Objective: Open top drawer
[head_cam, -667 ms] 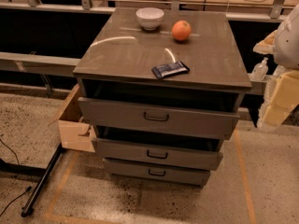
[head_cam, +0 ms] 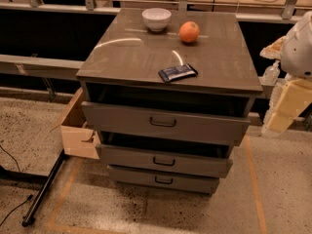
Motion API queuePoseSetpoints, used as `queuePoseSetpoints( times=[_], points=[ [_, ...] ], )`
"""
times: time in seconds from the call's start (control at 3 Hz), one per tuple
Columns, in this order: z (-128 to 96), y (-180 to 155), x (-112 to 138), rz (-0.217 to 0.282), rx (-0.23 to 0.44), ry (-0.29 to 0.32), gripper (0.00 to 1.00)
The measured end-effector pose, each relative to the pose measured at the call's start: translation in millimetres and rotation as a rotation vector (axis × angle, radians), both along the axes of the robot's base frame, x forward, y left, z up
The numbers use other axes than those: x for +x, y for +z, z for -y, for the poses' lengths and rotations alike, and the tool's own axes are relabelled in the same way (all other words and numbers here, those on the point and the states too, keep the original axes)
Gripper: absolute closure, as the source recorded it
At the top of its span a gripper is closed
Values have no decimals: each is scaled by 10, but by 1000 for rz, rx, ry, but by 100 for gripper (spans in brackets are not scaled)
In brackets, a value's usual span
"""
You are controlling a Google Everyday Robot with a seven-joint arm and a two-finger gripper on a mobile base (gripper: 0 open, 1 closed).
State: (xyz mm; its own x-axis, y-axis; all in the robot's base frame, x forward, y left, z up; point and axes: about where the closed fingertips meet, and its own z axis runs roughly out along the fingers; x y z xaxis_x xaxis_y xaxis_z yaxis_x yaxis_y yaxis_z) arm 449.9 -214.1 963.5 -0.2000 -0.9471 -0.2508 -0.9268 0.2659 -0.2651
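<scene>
The top drawer (head_cam: 204, 126) is the widest grey-brown front of the cabinet, with a small dark loop handle (head_cam: 163, 123) at its centre. It stands pulled out a little, with a dark gap above it under the cabinet top. My gripper (head_cam: 286, 107), a cream-coloured piece below the white arm, hangs at the right edge of the camera view. It is to the right of the cabinet, level with the top drawer and apart from it, well away from the handle.
Two shallower drawers (head_cam: 165, 161) sit below, each also pulled out a little. On the cabinet top (head_cam: 131, 57) are a white bowl (head_cam: 156, 18), an orange (head_cam: 189, 31) and a dark snack packet (head_cam: 177, 72). A cardboard box (head_cam: 78, 130) and a black pole (head_cam: 44, 189) lie at the left.
</scene>
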Motion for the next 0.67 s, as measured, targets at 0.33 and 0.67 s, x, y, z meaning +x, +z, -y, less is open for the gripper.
queuePoseSetpoints(
  times=[0.33,0.67],
  points=[
    [-125,-311,267,66,58,21,0],
    [-255,-677,559,112,89,37,0]
  ],
)
